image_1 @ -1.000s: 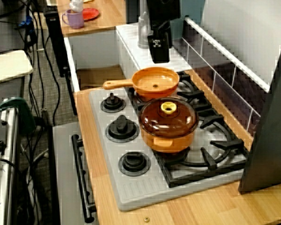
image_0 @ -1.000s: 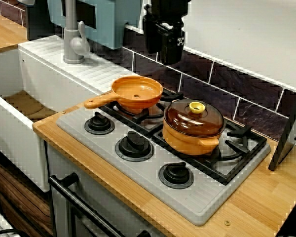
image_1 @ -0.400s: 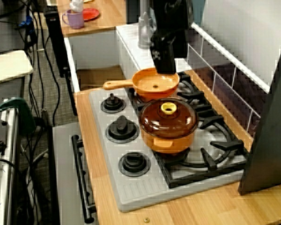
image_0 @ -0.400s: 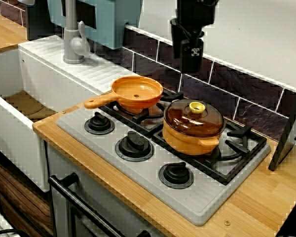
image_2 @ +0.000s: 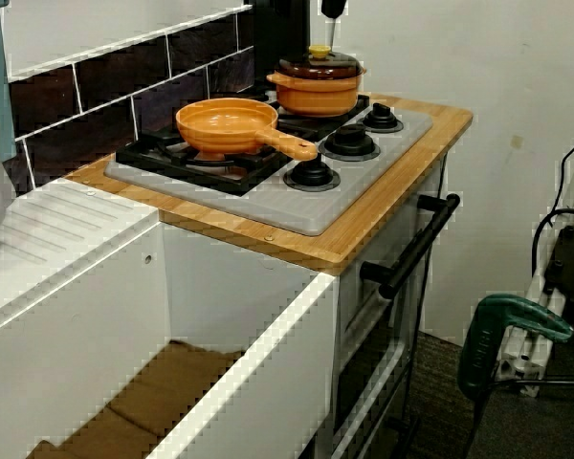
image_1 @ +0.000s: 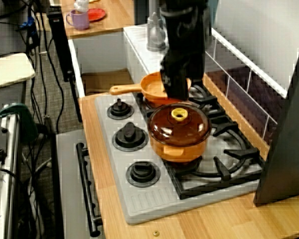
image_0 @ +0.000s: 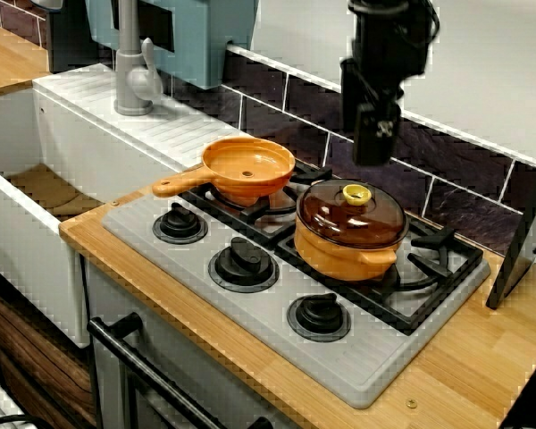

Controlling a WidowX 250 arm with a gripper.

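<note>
Orange enamel under a brown glass lid: the pot (image_0: 348, 241) sits on the black grate right of centre in our view facing the tiled wall, a yellow knob (image_0: 356, 193) on top. We see the black pincer (image_0: 373, 159) hanging above that knob, pointing straight down, with a gap showing between them. We cannot tell whether it is spread or pressed together, as it reads as one dark block. Just left of the pot, an orange pan (image_0: 247, 168) rests on the neighbouring burner, handle towards the lower left. The grey hob (image_0: 384, 362) lies on a wooden worktop (image_0: 464, 375), and a tap (image_0: 132, 63) stands upper left.
</note>
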